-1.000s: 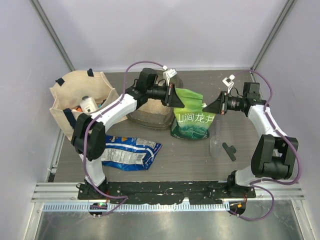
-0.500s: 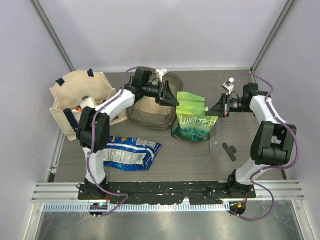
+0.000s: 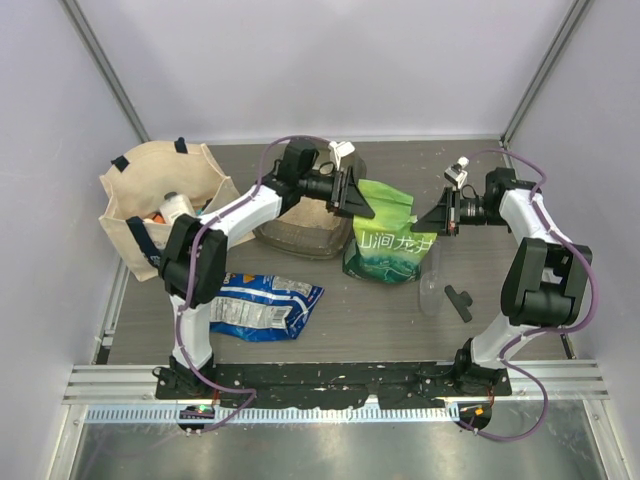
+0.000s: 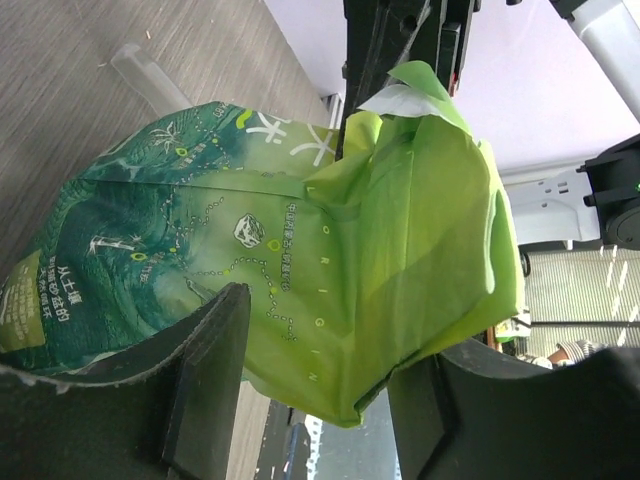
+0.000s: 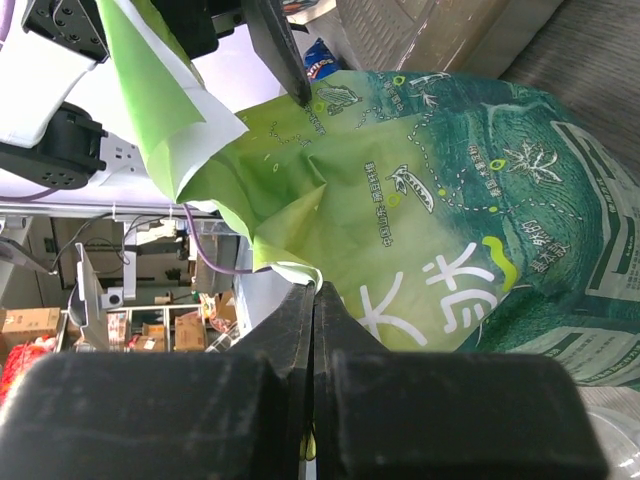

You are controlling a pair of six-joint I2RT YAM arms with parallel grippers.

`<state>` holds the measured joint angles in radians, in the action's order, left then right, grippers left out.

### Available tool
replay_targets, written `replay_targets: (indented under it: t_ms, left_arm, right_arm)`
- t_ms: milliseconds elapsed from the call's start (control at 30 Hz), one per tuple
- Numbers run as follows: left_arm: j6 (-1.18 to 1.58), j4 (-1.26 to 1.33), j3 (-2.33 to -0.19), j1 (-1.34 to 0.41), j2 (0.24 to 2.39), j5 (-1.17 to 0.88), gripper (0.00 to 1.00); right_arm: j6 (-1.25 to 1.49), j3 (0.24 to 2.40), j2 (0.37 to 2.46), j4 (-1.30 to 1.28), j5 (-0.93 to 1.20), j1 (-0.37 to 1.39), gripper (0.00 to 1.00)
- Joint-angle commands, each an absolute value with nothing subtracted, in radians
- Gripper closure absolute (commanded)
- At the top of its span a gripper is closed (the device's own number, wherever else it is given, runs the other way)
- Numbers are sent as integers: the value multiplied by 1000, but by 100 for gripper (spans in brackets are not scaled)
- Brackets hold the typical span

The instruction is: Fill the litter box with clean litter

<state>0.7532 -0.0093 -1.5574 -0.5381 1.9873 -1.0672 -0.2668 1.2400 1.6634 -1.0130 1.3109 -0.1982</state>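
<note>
The litter box (image 3: pixel 298 238), a smoky translucent tray, sits at the back centre with my left arm crossing over it. The arm hides part of its inside. Right of it stands a green-and-white printed bag (image 3: pixel 385 242), its light green top (image 4: pixel 400 220) crumpled. My left gripper (image 3: pixel 358 205) is open, its two fingers straddling the bag's top left corner (image 4: pixel 335 400) without pinching it. My right gripper (image 3: pixel 437 222) is shut on the bag's upper right edge (image 5: pixel 314 290).
A beige tote bag (image 3: pixel 135 190) holding a white bottle (image 3: pixel 176 207) stands at the left. A blue crinkly packet (image 3: pixel 262 305) lies in front of the litter box. A clear plastic scoop (image 3: pixel 432 285) and a black piece (image 3: pixel 460 301) lie at the right front.
My left gripper let go of the bag's top and opened, drew back left, then came right again around the bag's corner. The right gripper stayed shut on the bag.
</note>
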Motion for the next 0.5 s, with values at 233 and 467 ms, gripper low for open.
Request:
replay_targets:
  t_ms: [233, 467]
  left_arm:
    - [765, -80, -1612, -519, 2036, -1103, 100]
    - [727, -339, -1716, -459, 2052, -1149, 100]
  right_arm:
    - [-247, 1282, 1692, -1158, 1480, -215, 98]
    - [-134, 1227, 1672, -1161, 1519, -242, 99]
